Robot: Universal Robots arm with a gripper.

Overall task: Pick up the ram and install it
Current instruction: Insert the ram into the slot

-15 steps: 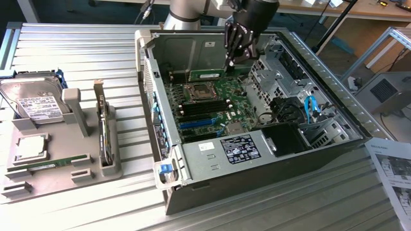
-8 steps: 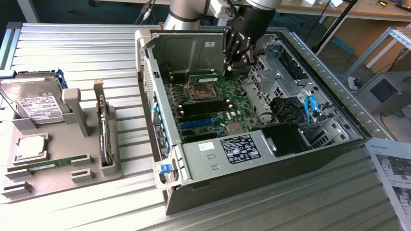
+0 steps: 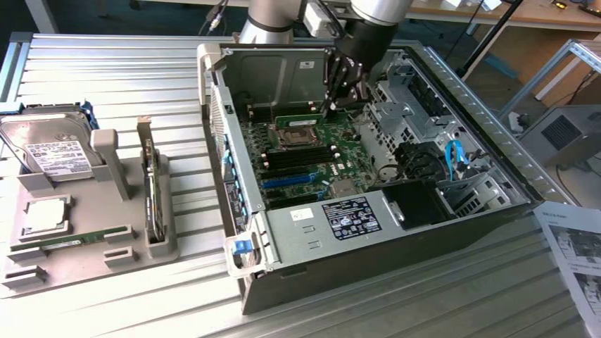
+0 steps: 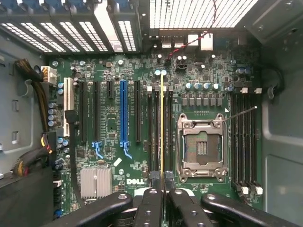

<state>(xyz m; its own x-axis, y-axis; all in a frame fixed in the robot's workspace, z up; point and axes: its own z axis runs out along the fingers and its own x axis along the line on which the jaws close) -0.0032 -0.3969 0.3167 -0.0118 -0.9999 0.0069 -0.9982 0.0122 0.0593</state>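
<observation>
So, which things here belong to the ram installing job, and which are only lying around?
Job: the ram, held in the gripper; the memory slots on the motherboard.
Lying about: the hard drive, the processor chip and the expansion card on the grey holder; the printed sheets.

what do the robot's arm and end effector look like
The arm is made of smooth silver-grey tubes with rounded joints. The end effector is all black. It is built of jointed link bars with round pivot pins and narrows to two slim fingers. No markings can be made out on either.
</observation>
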